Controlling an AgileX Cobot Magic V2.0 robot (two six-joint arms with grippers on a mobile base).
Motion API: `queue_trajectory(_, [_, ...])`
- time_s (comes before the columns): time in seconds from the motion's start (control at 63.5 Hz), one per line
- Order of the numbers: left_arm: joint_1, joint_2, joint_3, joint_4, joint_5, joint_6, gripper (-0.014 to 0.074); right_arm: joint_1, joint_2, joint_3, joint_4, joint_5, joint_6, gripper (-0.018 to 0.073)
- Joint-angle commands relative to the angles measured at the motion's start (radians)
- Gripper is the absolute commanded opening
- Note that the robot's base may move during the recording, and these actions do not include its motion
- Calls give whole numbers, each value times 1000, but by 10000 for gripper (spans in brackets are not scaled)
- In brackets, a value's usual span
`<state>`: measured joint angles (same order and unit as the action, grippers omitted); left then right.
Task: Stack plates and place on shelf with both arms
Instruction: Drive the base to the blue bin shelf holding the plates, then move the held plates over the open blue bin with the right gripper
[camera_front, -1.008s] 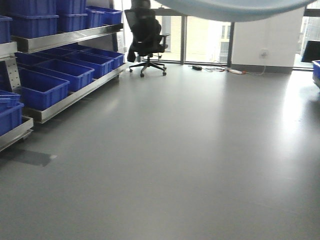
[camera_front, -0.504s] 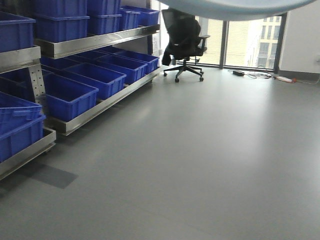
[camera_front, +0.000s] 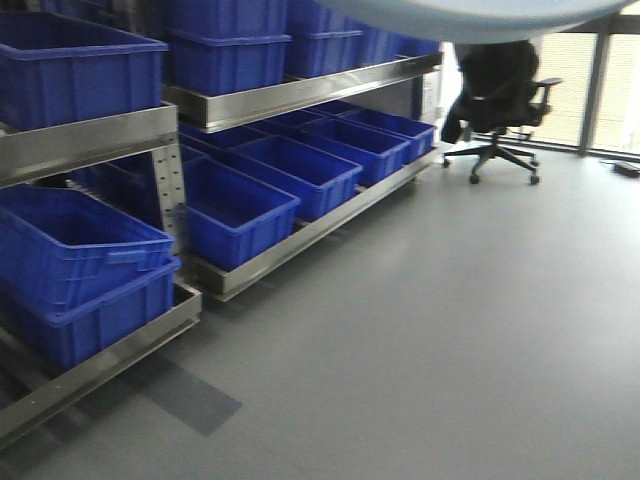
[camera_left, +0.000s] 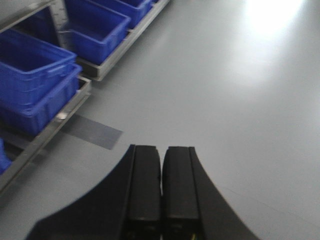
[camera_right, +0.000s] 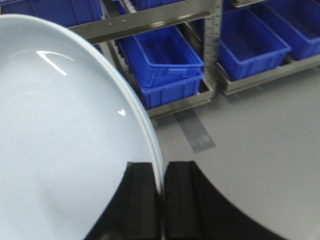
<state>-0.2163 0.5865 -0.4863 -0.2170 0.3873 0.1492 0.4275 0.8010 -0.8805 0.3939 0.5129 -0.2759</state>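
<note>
Plates (camera_right: 65, 140) fill the left of the right wrist view, their rim clamped at the right gripper (camera_right: 161, 192). Left gripper (camera_left: 161, 185) is closed, empty, over bare floor (camera_left: 240, 100).

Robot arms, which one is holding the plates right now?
The right gripper: its fingers pinch the rim of the plates. The left gripper is shut on nothing, over bare floor.

Plates (camera_right: 65, 135): glossy, pale bluish-white and shallow with a low upturned rim, reading here as one disc. They are held above the floor, with the rim clamped in my right pincer (camera_right: 161, 172). Shelf (camera_front: 300, 95): long brushed stainless-steel ledge with a shiny front band, standing to my left.
</note>
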Motion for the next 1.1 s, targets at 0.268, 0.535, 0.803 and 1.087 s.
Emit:
queue_trajectory(0.268, [0, 4, -29, -8, -85, -11, 84, -3, -9, -30, 22, -77, -3, 57])
queue_trajectory(0.535, [0, 4, -29, -8, -85, -11, 84, -3, -5, -30, 22, -78, -3, 57])
queue_trajectory(0.803, [0, 4, -29, -8, -85, -11, 84, -3, -5, -30, 22, -77, -3, 57])
queue_trajectory(1.087, [0, 4, -29, -8, -85, -11, 84, -3, -5, -30, 22, -77, -3, 57])
